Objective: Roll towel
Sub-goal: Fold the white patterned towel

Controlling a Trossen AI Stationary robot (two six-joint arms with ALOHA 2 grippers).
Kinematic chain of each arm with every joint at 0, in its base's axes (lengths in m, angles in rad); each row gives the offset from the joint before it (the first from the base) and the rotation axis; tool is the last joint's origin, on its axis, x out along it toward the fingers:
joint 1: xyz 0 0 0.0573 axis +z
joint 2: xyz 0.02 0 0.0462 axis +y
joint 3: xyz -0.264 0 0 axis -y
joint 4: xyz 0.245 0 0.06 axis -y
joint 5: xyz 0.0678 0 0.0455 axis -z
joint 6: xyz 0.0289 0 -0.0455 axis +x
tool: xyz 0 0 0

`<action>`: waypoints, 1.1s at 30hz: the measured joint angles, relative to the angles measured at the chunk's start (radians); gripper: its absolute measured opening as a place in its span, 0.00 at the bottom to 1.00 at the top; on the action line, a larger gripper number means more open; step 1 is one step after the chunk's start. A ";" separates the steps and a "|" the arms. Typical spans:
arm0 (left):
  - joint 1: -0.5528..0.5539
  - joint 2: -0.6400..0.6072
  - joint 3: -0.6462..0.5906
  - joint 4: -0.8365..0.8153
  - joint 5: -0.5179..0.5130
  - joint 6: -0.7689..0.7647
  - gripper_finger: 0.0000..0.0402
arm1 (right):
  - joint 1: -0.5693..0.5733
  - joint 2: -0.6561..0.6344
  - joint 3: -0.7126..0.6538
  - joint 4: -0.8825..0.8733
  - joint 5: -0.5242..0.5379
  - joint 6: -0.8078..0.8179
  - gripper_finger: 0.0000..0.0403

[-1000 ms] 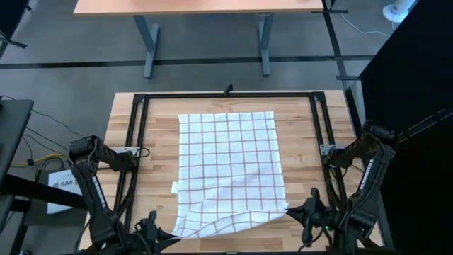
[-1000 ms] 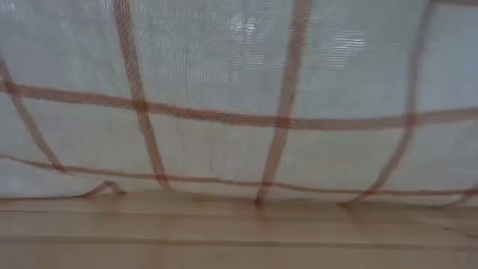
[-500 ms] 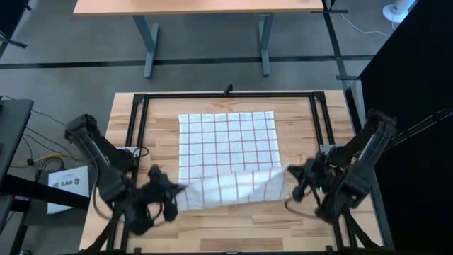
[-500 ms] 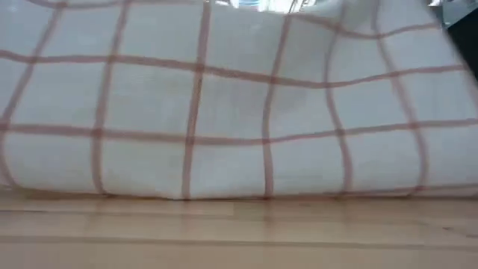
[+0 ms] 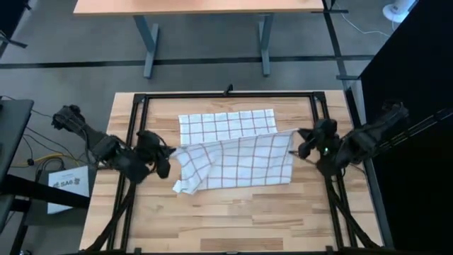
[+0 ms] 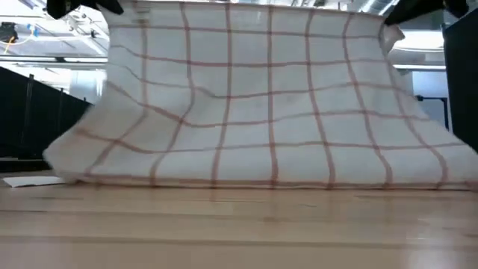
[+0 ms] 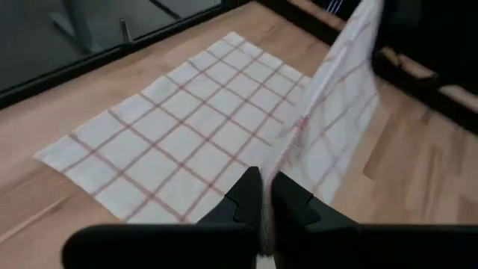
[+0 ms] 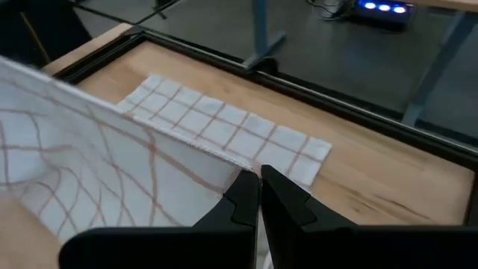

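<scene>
The white towel with reddish-brown check lines (image 5: 233, 145) lies with its far part flat on the wooden table (image 5: 212, 219). Its near part is raised and carried over toward the far edge, so the cloth bends in a fold (image 6: 254, 179) that rests on the table. My left gripper (image 5: 170, 151) is shut on the raised edge's left corner. My right gripper (image 5: 296, 138) is shut on the right corner. The raised sheet shows in the low view (image 6: 254, 97), hanging from both corners. My left gripper pinches the towel's raised left corner (image 7: 270, 179) between its two fingers, coming level from the table's left. The cloth runs up from the fingers, fairly taut. My right gripper pinches the towel's raised right corner (image 8: 250, 166) between its two fingers, coming level from the table's right. The edge (image 8: 149, 123) runs taut toward the other gripper.
A black metal frame (image 5: 226, 94) borders the wooden table. Bare wood (image 5: 226, 219) lies between the towel and the near edge. A second table (image 5: 205, 7) stands beyond the far edge. A white sheet of paper (image 5: 67, 188) lies off the table's left side.
Both grippers have risen from the near edge and gone toward the far edge, each keeping its hold on a towel corner. The towel's near part has been lifted and folded over toward the far part, which has stayed flat on the table.
</scene>
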 joint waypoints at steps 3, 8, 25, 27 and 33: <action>0.118 -0.047 -0.036 0.059 0.082 0.103 0.00 | -0.099 -0.076 -0.063 0.145 -0.085 -0.185 0.00; 0.316 -0.067 -0.041 0.073 0.228 0.270 0.00 | -0.286 -0.117 -0.159 0.433 -0.199 -0.466 0.00; 0.951 -0.080 -0.182 0.158 0.684 0.717 0.00 | -0.934 0.043 -0.262 0.816 -0.736 -0.946 0.00; 1.025 -0.080 -0.182 0.171 0.729 0.774 0.00 | -0.970 0.057 -0.262 0.840 -0.777 -0.972 0.00; 1.220 -0.042 -0.181 0.189 0.925 0.919 0.00 | -1.048 0.111 -0.261 0.888 -0.856 -1.033 0.00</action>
